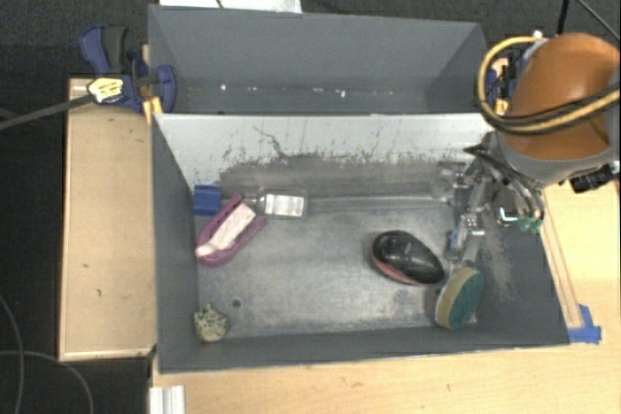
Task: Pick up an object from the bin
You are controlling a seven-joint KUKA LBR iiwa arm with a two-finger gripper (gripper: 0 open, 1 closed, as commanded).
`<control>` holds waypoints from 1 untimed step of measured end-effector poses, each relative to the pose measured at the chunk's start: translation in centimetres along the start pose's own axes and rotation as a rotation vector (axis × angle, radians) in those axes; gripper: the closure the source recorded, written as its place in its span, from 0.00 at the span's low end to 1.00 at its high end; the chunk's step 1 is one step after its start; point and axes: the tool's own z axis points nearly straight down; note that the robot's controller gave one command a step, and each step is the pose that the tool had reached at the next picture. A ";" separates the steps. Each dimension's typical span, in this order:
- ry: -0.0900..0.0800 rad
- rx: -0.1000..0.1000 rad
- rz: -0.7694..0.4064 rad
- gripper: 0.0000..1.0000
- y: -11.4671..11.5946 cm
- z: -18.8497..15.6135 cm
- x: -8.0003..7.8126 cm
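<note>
Grey metal is what the bin is made of, and its floor is scratched. The arm comes in from the right, with a round orange cover on top and a cable looped round it. Under the cover hangs the claw, made of shiny metal. It is down low in the right part of the bin, near the right wall. I cannot tell if the claw is open or closed, and I cannot tell if it has hold of anything.

Two things lie nearest to the claw. One is a black oval with a reddish edge, lying flat on the floor just to the left of the claw. The other is a green disc with a pale tan side. It stands tilted on its edge, just in front of the claw and near the front wall. The oval and the disc are close together, but I cannot tell if they touch.

Well apart, on the left side, lies a pink and purple lump. A blue block is just beside its top end, and a small silver piece is just to its right. A little tan crumpled bit sits in the front left corner.
</note>
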 end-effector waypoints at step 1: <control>0.001 -0.002 0.081 0.00 3.7 12.8 1.7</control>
